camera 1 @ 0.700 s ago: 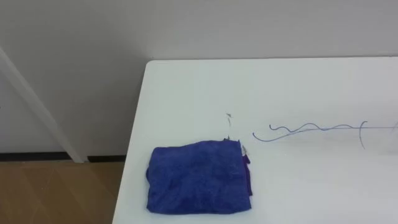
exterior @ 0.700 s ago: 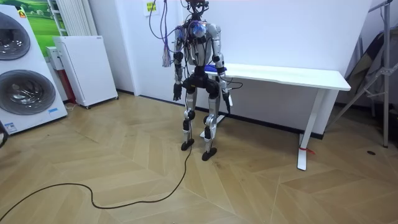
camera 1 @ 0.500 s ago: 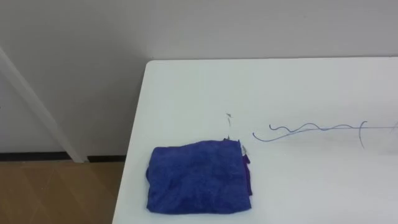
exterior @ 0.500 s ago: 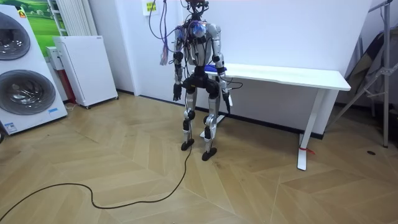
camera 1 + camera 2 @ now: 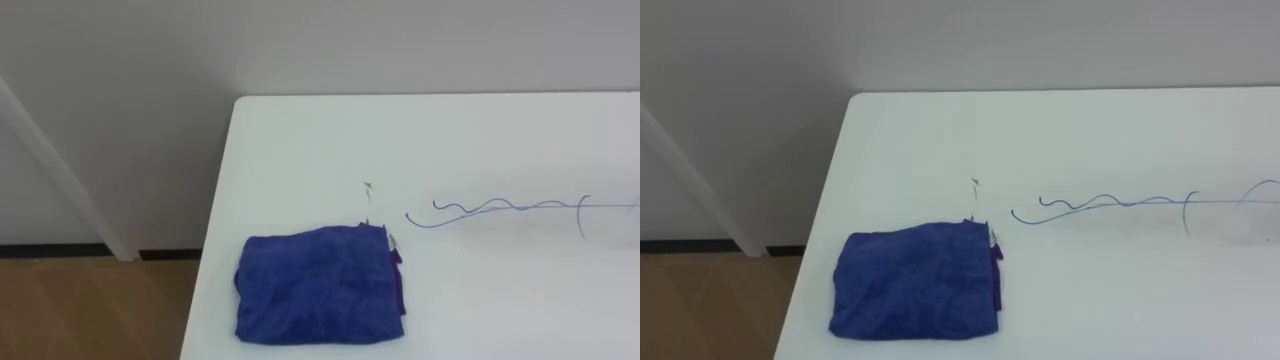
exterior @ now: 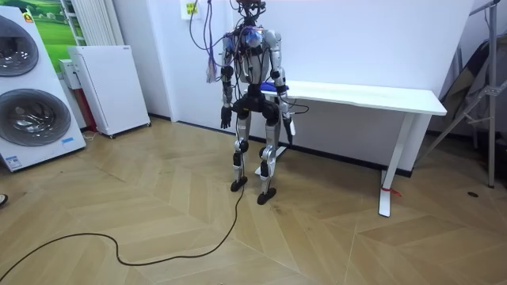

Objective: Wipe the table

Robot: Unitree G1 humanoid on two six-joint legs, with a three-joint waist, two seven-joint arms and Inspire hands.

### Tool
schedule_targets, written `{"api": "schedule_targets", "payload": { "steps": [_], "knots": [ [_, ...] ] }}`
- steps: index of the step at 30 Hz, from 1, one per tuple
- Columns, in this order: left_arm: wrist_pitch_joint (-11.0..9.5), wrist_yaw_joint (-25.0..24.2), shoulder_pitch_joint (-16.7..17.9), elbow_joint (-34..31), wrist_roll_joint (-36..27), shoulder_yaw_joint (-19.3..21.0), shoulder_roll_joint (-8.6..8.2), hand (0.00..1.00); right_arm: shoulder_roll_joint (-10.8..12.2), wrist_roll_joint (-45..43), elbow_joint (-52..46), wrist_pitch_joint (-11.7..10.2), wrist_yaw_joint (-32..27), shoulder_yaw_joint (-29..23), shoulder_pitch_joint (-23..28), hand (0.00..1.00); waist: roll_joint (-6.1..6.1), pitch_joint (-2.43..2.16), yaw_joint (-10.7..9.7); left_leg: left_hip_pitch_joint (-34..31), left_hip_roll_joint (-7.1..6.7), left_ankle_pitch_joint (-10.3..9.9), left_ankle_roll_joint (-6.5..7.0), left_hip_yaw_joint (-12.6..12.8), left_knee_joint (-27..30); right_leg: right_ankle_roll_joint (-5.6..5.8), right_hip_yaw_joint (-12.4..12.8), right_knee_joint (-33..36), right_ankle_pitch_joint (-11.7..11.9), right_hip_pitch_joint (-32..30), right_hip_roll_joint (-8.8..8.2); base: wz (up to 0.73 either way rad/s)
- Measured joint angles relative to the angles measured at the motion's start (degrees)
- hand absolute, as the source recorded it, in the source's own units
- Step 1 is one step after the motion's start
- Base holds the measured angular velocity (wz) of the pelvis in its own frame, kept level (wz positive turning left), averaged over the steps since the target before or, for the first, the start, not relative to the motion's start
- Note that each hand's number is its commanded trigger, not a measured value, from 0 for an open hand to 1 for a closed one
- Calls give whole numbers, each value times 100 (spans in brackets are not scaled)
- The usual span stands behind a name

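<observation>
White and smooth, the desk (image 5: 470, 130) is carrying a folded blue cloth (image 5: 320, 288). The cloth is lying flat near the desk's left front corner, and neither hand is touching it. To the right of the cloth, a thin blue pen line (image 5: 500, 208) is running across the desk top in a wavy scribble. It begins just past the cloth's far right corner and is crossed by a short curved stroke further along. A tiny dark mark (image 5: 367, 187) is sitting just behind that same corner. Behind the cloth, bare desk top is stretching back to a pale wall (image 5: 300, 40). To the left of the cloth, past the desk's edge, a wooden floor (image 5: 90, 310) is showing.

In the room view the robot is standing upright at the desk end where the cloth is lying, with both arms hanging down. Its left hand (image 6: 225, 120) is hanging by the thigh, on the side away from the cloth. Its right hand (image 6: 291, 131) is hanging below the desk's edge, lower than the cloth. Whether either hand is spread or closed cannot be told at this distance.

Well away from the cloth, toward the room view's left, a white cabinet (image 6: 107, 87) and two washing machines (image 6: 28, 95) are standing along the wall. Far off on the other side of the cloth, a folded metal stand (image 6: 479, 87) is leaning beyond the desk.
</observation>
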Motion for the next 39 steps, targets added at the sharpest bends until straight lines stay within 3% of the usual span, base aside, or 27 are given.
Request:
{"api": "schedule_targets", "payload": {
  "steps": [3, 9, 13, 18, 20, 25, 29, 35, 39],
  "knots": [
    [20, 3, 9, -2, -9, 227, 4, 0, -8, 1001, 87, -6, -294, -582, 38, 0, -15, -4, -57, 22, -1, 0, 0, -14, 1, 0, -10, -6, 0, 13, -1, 2],
    [46, 10, 211, -349, -16, 1003, 41, 0, -70, 3640, 50, -74, -766, -2274, 287, 0, -111, 7, -505, 55, -8, 0, 0, -14, -5, 9, -16, -9, -29, 83, -10, 1],
    [-50, 38, 243, -500, -8, 1476, 52, 0, -286, 4911, 8, -80, -1170, -3455, 377, 0, -163, 1, -692, 12, -6, -6, 9, 56, -8, 11, 33, 25, -32, -5, -17, -9],
    [-71, 142, 229, -506, -227, 1612, 101, 0, -659, 5302, -623, -200, -2089, -4011, 170, 0, -225, -11, -764, -29, -1, -12, 20, 180, -33, 25, 162, 48, -23, -155, -13, -14],
    [-75, 192, 237, -542, -228, 1586, 156, 0, -798, 5297, -929, -419, -2446, -4014, -18, 0, -287, -11, -788, -66, -3, -12, 22, 180, -28, 26, 168, 114, -19, -214, -11, 0],
    [-187, 188, 245, -620, -286, 1405, 232, 0, -1031, 4604, -1445, -567, -3134, -3957, -462, 0, -348, -23, -736, -79, -2, -12, 21, 187, -26, 26, 173, 120, -17, -225, -8, 0],
    [-288, 162, 182, -717, -330, 1299, 304, 0, -1047, 3691, -2296, -623, -3565, -3585, -484, 0, -336, -23, -558, -89, -2, -11, 22, 200, -28, 26, 173, 134, -17, -285, -7, -3],
    [-363, 130, 202, -732, -432, 1080, 310, 0, -1039, 1222, -4429, -702, -3857, -2822, -473, 0, -319, -5, -314, -212, 6, -10, 23, 243, 4, 28, 128, 218, -14, -452, -8, -4],
    [-453, 123, 189, -699, -616, 907, 303, 0, -1023, -251, -5584, -891, -3942, -2133, -357, 0, -318, -20, -138, -225, 9, -10, 23, 243, 4, 27, 112, 213, -11, -467, -8, 1]
  ]
}}
